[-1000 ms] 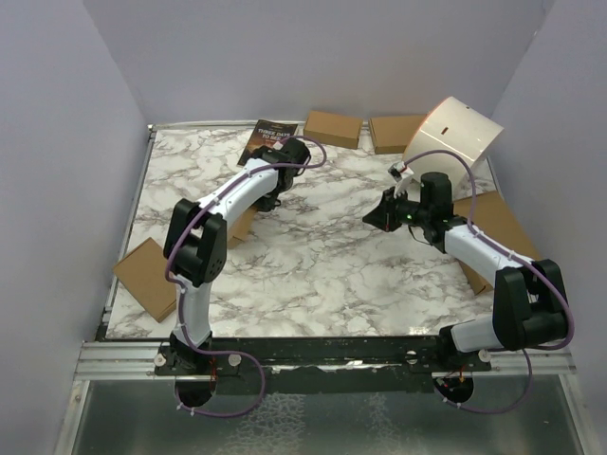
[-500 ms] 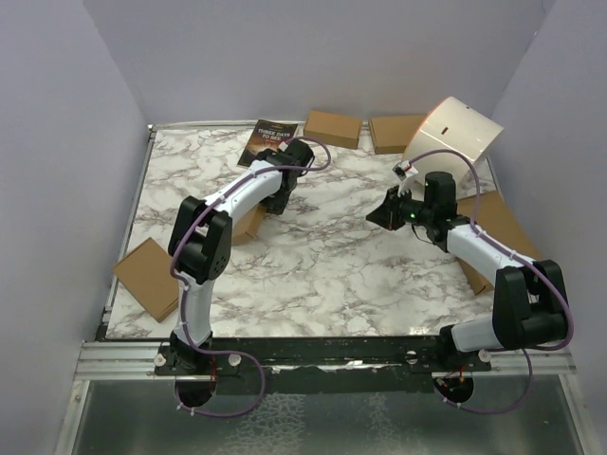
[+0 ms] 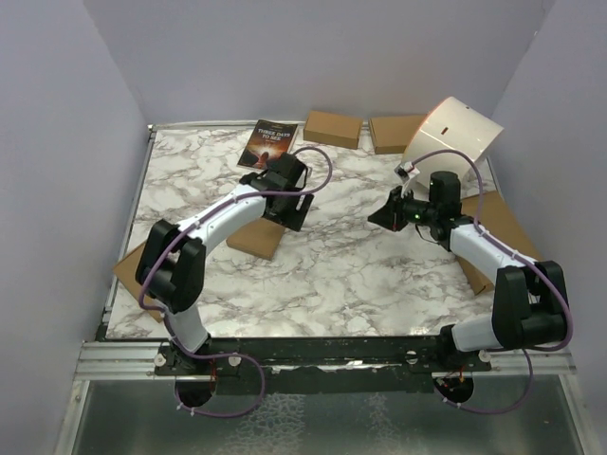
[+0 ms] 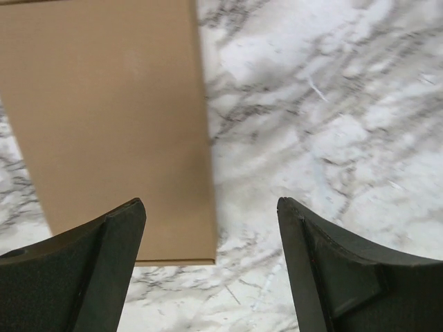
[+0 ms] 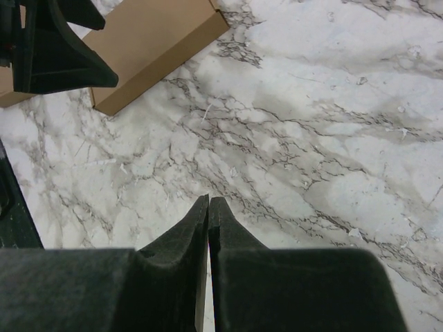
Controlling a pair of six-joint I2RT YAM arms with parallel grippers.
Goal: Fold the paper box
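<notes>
The paper box (image 3: pixel 254 239) is a shallow, closed brown cardboard box lying flat on the marble table (image 3: pixel 322 275), left of centre. My left gripper (image 3: pixel 292 213) hovers over its right edge. In the left wrist view the box (image 4: pixel 104 117) fills the upper left, and its near corner lies between the jaws of the open left gripper (image 4: pixel 211 200), which touch nothing. My right gripper (image 3: pixel 375 218) is shut and empty at right of centre. The right wrist view shows the right gripper (image 5: pixel 209 198) over bare marble, with the box (image 5: pixel 156 41) and a left finger (image 5: pixel 62 59) at top left.
A dark book (image 3: pixel 267 142) and two small brown boxes (image 3: pixel 332 128) (image 3: pixel 394 133) lie along the back edge. A white curved sheet (image 3: pixel 453 133) stands at back right. A large flat brown box (image 3: pixel 498 232) lies under the right arm. Another brown box (image 3: pixel 142 275) overhangs the left edge.
My left gripper has opened, letting go of the paper box, and has swung right and nearer. The box now lies a little nearer and more exposed. The right arm has barely moved.
</notes>
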